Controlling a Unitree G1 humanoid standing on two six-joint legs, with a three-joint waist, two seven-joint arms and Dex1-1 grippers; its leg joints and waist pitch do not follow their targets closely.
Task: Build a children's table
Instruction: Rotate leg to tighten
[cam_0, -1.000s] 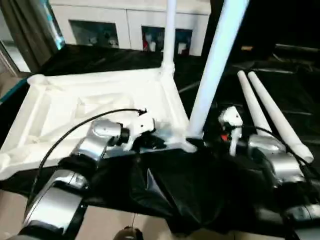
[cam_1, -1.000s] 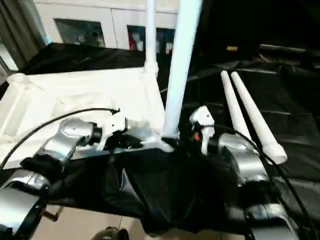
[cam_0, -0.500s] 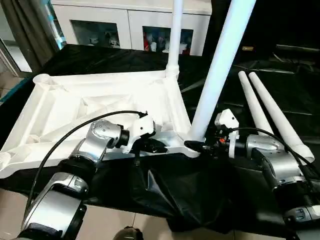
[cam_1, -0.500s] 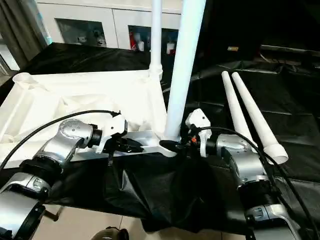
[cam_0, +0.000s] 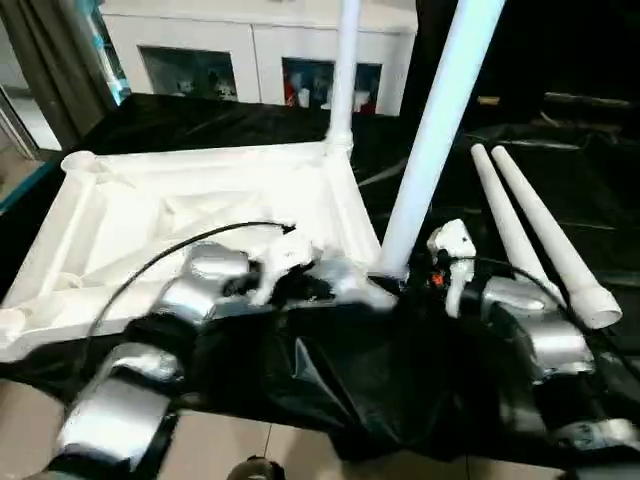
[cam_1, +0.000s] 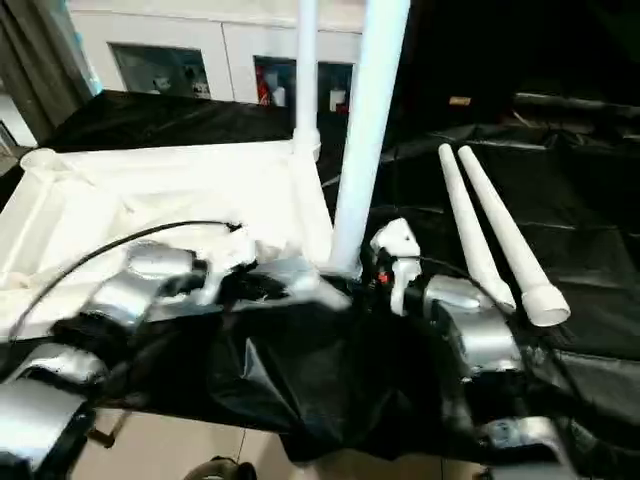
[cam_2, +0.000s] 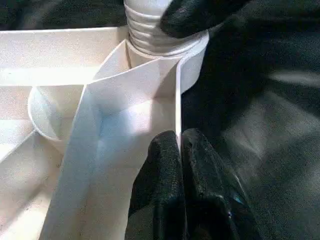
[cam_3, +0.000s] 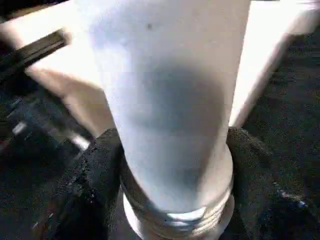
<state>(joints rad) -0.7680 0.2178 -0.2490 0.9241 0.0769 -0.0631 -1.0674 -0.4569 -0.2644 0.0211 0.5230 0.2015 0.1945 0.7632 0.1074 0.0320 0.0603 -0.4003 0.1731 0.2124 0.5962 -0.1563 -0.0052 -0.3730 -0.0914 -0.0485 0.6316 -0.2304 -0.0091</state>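
The right gripper (cam_3: 172, 190), with its two black fingers (cam_3: 92, 180) set on either side of the threaded foot of the thick white tapered plastic tube leg (cam_0: 432, 130), clasps that leg just above the round corner socket (cam_2: 192, 52) at the near right corner of the white ribbed plastic rectangular tabletop (cam_0: 200, 215); the left gripper (cam_2: 181, 165) is pinched closed on the thin upright side wall of the tabletop a little way along the near edge from that same corner, which looks like a steadying hold. The likeliest trouble, as I judge it, is the leg going in askew: its ridged end appears not fully sunk into the socket, and if the right wrist turns or pushes off the socket's axis the ridges could bind or cross and leave the leg leaning. The left pinch is on a narrow rib only, so a hard twist from the right side could drag the tabletop across the black cloth-draped work table (cam_0: 560, 180) or slip the wall out of the fingers. The tabletop lies underside up near the table's front edge, so a shove could also push it off. The held leg stands on end, long axis nearly vertical with a slight lean toward the right of the head views, thick end down in the socket. A thinner-looking white leg (cam_0: 345, 60) stands upright in the far right corner, and two spare white legs (cam_0: 535, 235) lie side by side on the cloth to the right, their wide ends toward the robot.
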